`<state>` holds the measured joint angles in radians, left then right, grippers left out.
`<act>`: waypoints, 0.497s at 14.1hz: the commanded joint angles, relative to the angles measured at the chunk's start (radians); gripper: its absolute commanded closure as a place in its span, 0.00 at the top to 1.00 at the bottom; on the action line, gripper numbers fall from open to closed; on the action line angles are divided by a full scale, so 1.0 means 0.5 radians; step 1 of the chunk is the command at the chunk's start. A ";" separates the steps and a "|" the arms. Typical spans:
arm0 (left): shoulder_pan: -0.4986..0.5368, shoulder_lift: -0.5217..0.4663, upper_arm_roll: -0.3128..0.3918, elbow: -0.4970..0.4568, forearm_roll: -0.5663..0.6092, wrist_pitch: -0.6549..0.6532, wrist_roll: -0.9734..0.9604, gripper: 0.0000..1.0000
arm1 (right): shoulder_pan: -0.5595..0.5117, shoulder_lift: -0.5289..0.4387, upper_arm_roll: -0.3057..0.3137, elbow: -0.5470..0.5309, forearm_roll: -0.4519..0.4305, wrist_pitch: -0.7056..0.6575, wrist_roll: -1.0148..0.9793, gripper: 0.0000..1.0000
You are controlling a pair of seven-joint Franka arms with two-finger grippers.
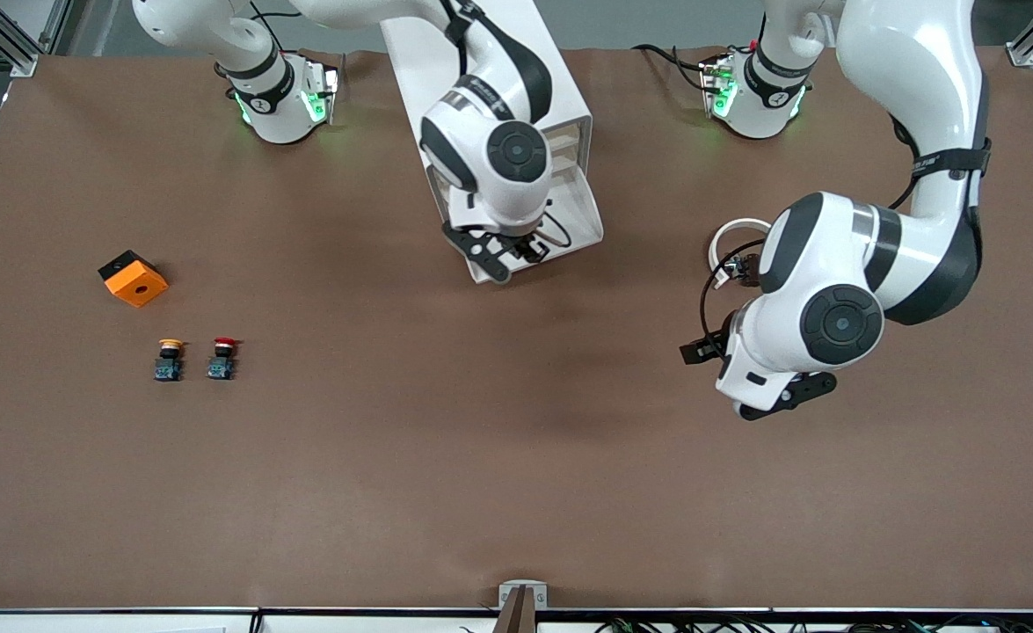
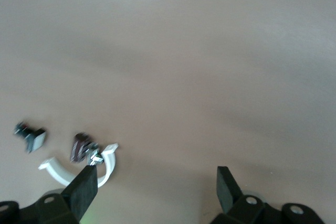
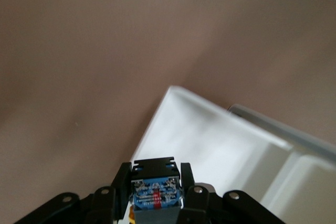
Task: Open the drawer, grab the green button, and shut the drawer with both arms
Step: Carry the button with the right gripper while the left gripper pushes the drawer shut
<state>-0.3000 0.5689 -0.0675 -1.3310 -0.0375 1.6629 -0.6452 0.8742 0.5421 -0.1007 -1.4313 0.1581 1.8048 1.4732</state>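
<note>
The white cabinet (image 1: 560,88) stands at the robots' edge of the table, between the two bases. One drawer (image 1: 579,215) is pulled out toward the front camera; its white tray (image 3: 210,140) lies under my right gripper (image 3: 155,170). That gripper (image 1: 516,249) is over the drawer's front end and is shut on the button (image 3: 155,192). The button's blue base and black body show; its cap is hidden. My left gripper (image 2: 157,178) is open and holds nothing. It hangs (image 1: 708,352) over bare table toward the left arm's end.
A white ring clip (image 1: 731,237) (image 2: 79,169) and small dark parts (image 2: 81,148) lie beside the left gripper. Toward the right arm's end sit an orange block (image 1: 134,280), a yellow-capped button (image 1: 169,359) and a red-capped button (image 1: 222,357).
</note>
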 commanded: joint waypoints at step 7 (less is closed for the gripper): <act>-0.056 0.215 -0.365 -0.440 -0.136 0.745 -0.093 1.00 | -0.849 -0.047 0.017 0.105 -0.116 -0.284 -1.797 0.17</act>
<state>-0.3188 0.6489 -0.2309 -1.5491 -0.0604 2.0200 -0.6649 0.5251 0.5267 -0.1131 -1.3690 0.1331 1.6729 0.7591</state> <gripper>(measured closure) 0.000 0.577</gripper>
